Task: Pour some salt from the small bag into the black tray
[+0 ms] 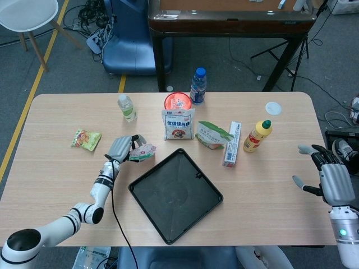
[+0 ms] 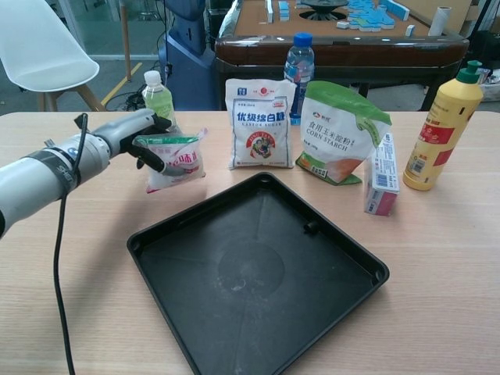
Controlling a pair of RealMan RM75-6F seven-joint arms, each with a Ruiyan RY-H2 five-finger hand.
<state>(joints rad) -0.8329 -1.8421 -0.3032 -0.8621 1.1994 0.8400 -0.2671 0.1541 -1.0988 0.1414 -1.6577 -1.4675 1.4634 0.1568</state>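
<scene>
Spanning the tabletop (image 1: 56, 185) centre, the black tray (image 2: 258, 289) sits just right of the small bag (image 2: 176, 156). Left robot hand (image 2: 141, 137) grasps the bag; right robot hand (image 1: 331, 182) is released, fingers spread, w/ nothing held. Risk: bag sits off the tray, so tipping now would likely spill salt onto wood.

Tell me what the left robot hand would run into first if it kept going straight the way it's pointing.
Holding the small salt bag, the left robot hand points toward the white sugar bag. That would likely be met first, though depth is hard to judge.
</scene>
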